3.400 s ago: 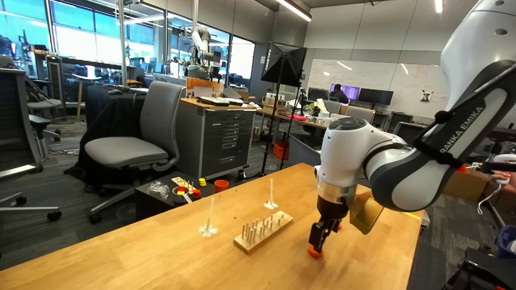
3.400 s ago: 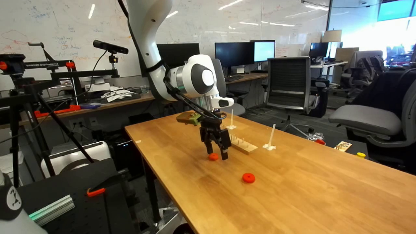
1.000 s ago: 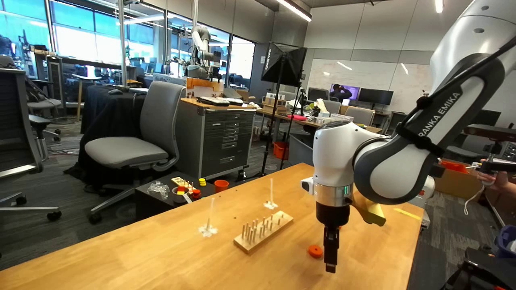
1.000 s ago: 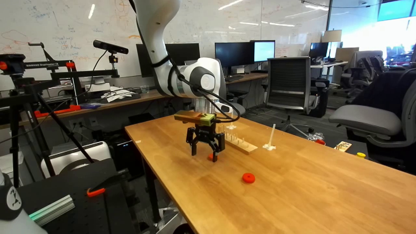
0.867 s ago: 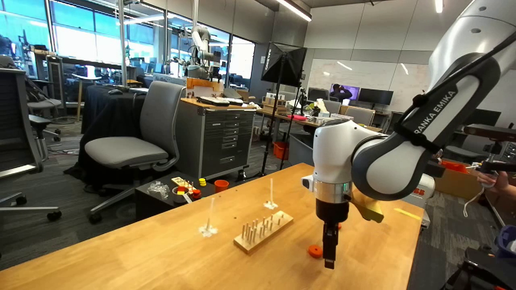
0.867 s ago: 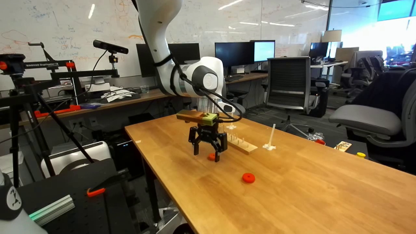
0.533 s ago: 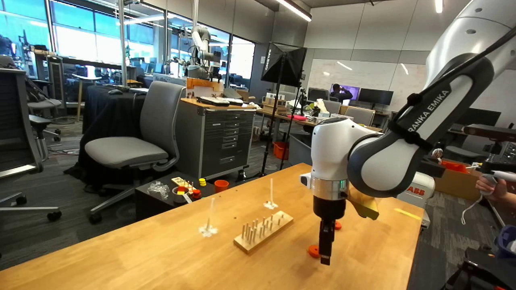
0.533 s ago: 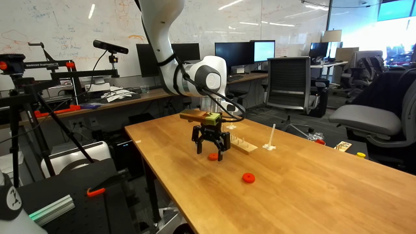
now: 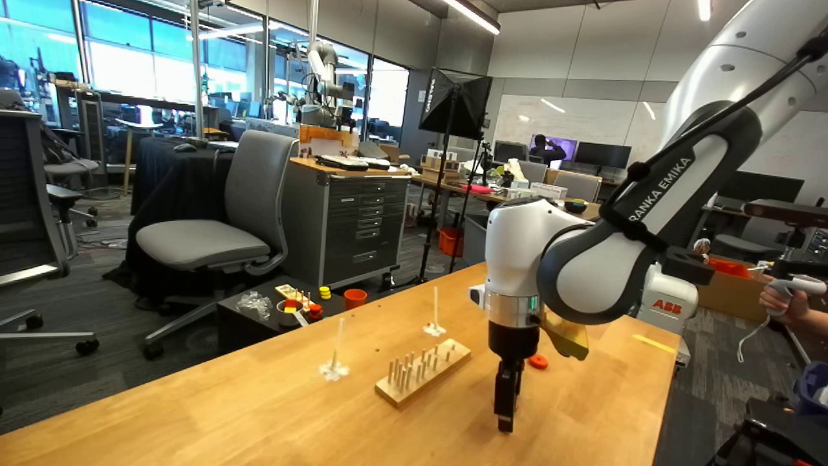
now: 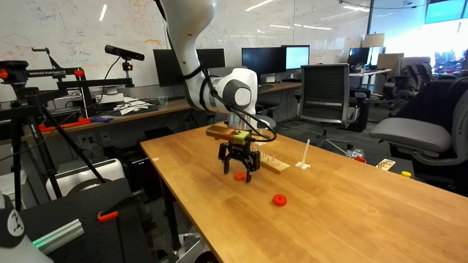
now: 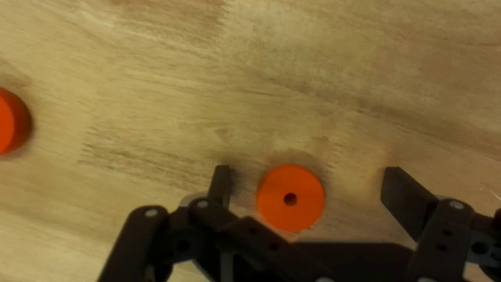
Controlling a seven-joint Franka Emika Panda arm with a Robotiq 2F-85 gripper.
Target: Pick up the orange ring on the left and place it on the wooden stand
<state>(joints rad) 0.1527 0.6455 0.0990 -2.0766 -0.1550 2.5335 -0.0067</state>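
Observation:
The left orange ring (image 10: 240, 176) lies flat on the table. In an exterior view it is hidden behind my gripper (image 9: 506, 422). In the wrist view the ring (image 11: 290, 198) sits between the spread fingers of my gripper (image 11: 307, 171), closer to the left finger and touching neither. My gripper (image 10: 237, 176) is open, empty and points down; whether its tips touch the table I cannot tell. A second orange ring (image 10: 279, 199) lies apart, also seen in an exterior view (image 9: 538, 362). The wooden stand (image 9: 424, 382) with thin pegs lies beside the gripper, partly hidden in an exterior view (image 10: 278, 166).
Two thin upright sticks, one (image 9: 336, 353) and another (image 9: 435, 314), are stuck to the wooden table (image 9: 259, 414) beyond the stand. A black box (image 9: 239, 323) with cups and small parts stands beyond the table edge. A person's hand (image 9: 789, 301) holds a controller.
My gripper was tilted and turned; it now points straight down. Over the last second it has moved across so the left ring lies between its open fingers. The rings and stand have not moved.

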